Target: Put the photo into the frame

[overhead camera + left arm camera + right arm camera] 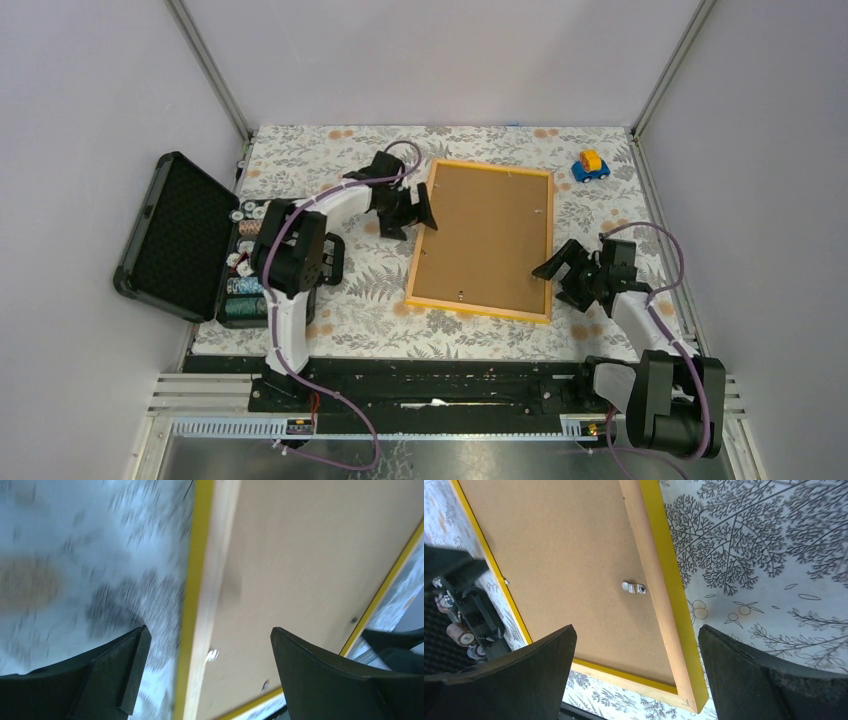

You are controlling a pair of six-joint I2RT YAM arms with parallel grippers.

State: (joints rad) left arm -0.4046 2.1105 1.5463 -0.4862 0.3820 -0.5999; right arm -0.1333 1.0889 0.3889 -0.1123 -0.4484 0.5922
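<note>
The yellow-orange frame (430, 243) lies back side up in the middle of the table, filled by the brown hardboard backing sheet (487, 240). The photo is out of view. My left gripper (412, 213) is open over the frame's upper left edge; in the left wrist view the frame's rail (192, 595) runs between the spread fingers (122, 672). My right gripper (560, 277) is open and empty at the frame's lower right corner (691, 690). The right wrist view shows that corner between the fingers (744, 675) and a small metal clip (634, 587) on the backing (569, 560).
An open black case (175, 235) with rolls inside stands at the table's left edge. A small blue and yellow toy car (590, 165) sits at the back right. Grey walls close in the floral tablecloth (350, 300) on three sides.
</note>
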